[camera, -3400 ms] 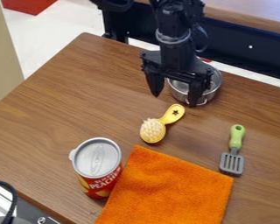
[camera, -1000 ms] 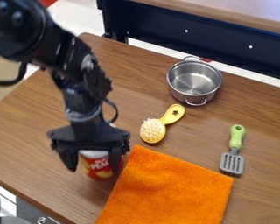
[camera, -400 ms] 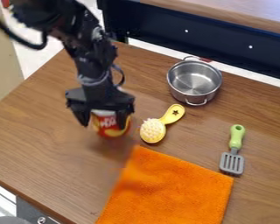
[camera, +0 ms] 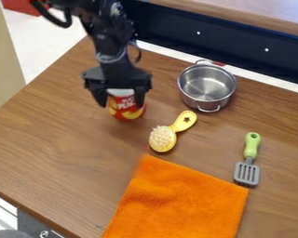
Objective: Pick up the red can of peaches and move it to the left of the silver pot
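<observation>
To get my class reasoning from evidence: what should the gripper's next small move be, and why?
Probably a gentle, straight lowering until the table surely bears the can. The can is between the fingers, roughly upright, with the brush and pot off to one side; whether its base already touches the wood, I can't tell.
</observation>
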Controlling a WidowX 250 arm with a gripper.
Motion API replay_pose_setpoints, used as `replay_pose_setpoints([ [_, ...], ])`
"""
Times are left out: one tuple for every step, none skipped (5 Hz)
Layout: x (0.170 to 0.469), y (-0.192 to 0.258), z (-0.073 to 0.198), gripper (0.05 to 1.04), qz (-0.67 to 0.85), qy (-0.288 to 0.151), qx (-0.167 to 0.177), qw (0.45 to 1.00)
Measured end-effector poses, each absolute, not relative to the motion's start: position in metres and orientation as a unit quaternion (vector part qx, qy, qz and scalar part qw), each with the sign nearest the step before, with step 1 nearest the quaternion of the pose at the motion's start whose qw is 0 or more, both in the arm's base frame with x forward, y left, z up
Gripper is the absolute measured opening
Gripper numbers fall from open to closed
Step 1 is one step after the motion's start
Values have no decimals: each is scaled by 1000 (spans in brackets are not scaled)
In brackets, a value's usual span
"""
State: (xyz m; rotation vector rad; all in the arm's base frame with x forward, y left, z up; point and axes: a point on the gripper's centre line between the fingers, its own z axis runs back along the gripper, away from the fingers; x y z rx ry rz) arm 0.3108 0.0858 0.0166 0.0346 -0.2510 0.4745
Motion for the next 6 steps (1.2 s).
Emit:
replay_pose_setpoints([
  [327, 91, 17, 999, 252, -128, 17, 959],
  [319, 89, 13, 999, 244, -115, 17, 963],
  [295, 83, 21, 999, 233, -104, 22, 967],
  [270, 66, 35, 999, 205, -97, -2, 974],
  [259, 37, 41, 999, 176, -77, -20, 981],
  [258, 6, 42, 999, 151, -55, -34, 986],
])
